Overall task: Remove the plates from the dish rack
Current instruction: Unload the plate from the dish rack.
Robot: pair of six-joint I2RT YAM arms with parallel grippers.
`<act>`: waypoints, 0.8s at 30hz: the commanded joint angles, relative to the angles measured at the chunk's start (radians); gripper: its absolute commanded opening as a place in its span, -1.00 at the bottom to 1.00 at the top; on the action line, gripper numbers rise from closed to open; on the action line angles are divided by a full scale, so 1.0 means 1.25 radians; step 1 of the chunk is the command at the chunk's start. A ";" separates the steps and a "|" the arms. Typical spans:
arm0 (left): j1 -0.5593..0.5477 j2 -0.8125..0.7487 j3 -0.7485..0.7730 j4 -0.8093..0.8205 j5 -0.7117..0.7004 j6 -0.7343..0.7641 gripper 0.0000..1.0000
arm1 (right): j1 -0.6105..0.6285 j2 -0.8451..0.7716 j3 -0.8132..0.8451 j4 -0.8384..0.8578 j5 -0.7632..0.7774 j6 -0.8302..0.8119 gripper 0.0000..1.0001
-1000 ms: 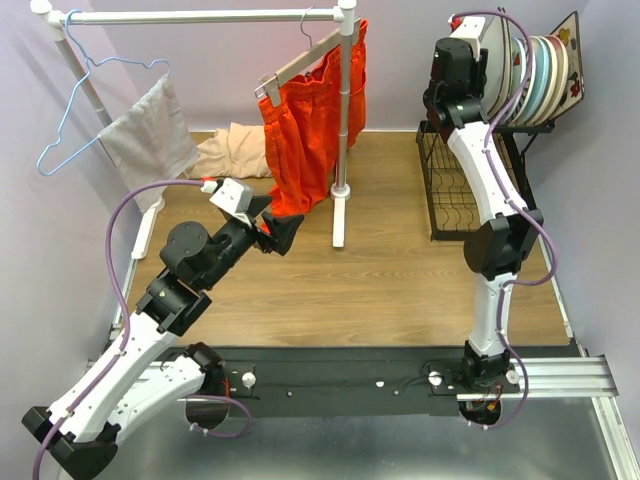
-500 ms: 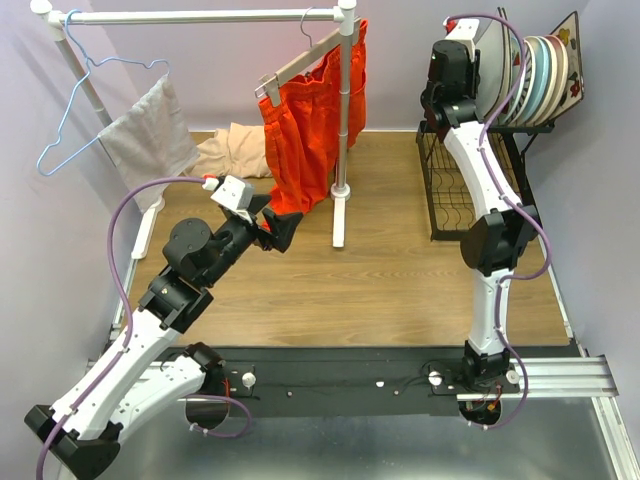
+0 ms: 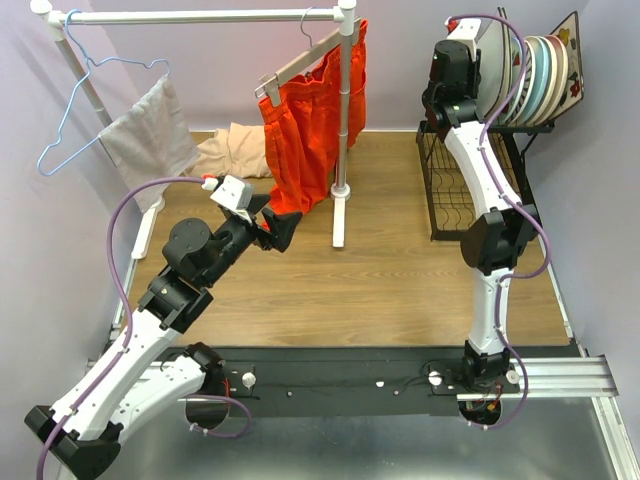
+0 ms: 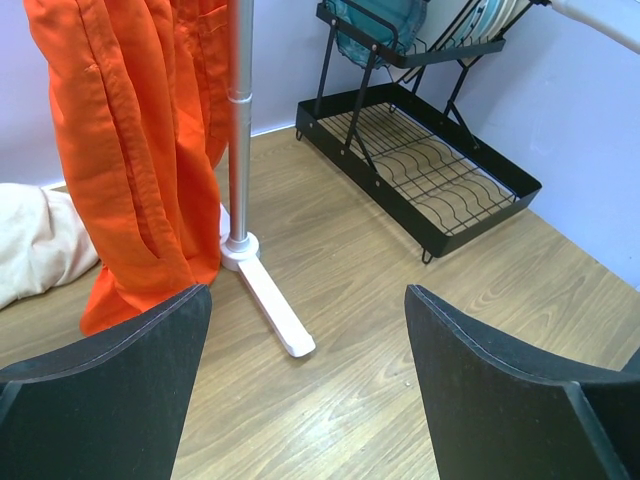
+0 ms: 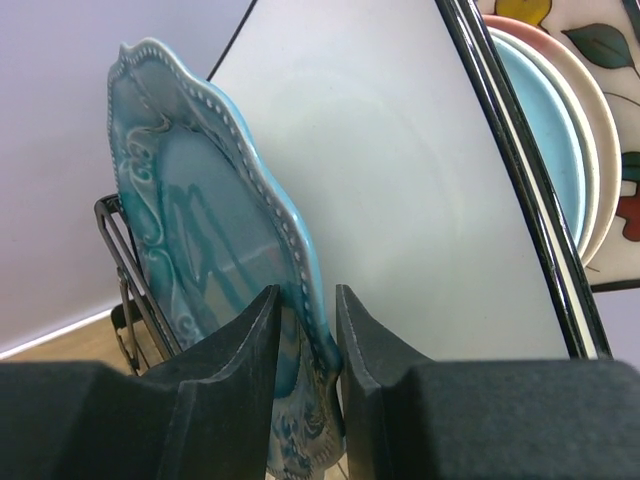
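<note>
Teal plate (image 5: 190, 220) upright in the dish rack (image 4: 430, 180), its scalloped rim between the narrowly parted fingers of my right gripper (image 5: 305, 300) (contact I cannot tell): so shallow an edge bite may let it pivot against the white plate (image 5: 400, 200) just outside the fingers.

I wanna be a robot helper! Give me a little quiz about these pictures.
1. True or false: the left gripper holds a plate.
2. Which one sits between the right gripper fingers? A: teal plate. B: pink plate. C: flowered plate.
3. Fill in: the orange clothes hang from the white ___.

Key: 1 false, it is open and holds nothing. 2 A. 3 rail.
</note>
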 commanded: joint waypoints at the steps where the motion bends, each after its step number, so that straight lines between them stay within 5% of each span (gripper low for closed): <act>1: 0.004 -0.008 -0.009 -0.004 -0.010 0.006 0.75 | -0.009 0.031 0.015 0.017 -0.026 -0.007 -0.38; 6: 0.005 -0.008 -0.007 -0.003 -0.010 0.006 0.74 | -0.009 0.023 0.012 0.022 -0.023 -0.028 -0.59; 10: 0.005 -0.007 -0.007 -0.004 -0.005 0.003 0.74 | -0.009 0.014 0.015 0.031 -0.021 -0.046 -0.98; 24: 0.006 -0.008 -0.011 -0.002 0.007 -0.001 0.73 | -0.009 0.007 0.026 0.149 -0.015 -0.174 -0.99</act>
